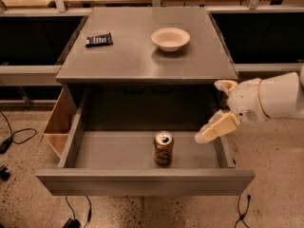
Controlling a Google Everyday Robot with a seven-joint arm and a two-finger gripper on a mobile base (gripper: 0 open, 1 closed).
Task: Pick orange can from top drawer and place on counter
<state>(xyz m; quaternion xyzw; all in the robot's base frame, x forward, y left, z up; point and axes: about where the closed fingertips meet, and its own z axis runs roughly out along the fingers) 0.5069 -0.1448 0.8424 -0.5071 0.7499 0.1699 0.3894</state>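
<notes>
The orange can [163, 148] is a small drink can with a mottled brownish-orange body and a silver top that shows its pull tab. It stands upright, long axis vertical and top facing up, on the floor of the top drawer [142, 182]. It sits close behind the flat front panel, a little right of the middle, and touches none of the walls. The drawer is pulled fully out, a wide shallow grey tray, and the can is the only thing in it. To the can's right the gripper [209, 111] hangs over the drawer's right side wall, above and well apart from the can. Its two tan fingers [217, 127] are spread apart and hold nothing, the lower one slanting down toward the drawer floor. Above the drawer, the counter [142, 63] carries a white bowl [170, 38], upright and with nothing in it, and to its left a flat dark packet [99, 40], possibly a snack bar. A tan wooden bin [58, 122] hangs at the drawer's left side.
</notes>
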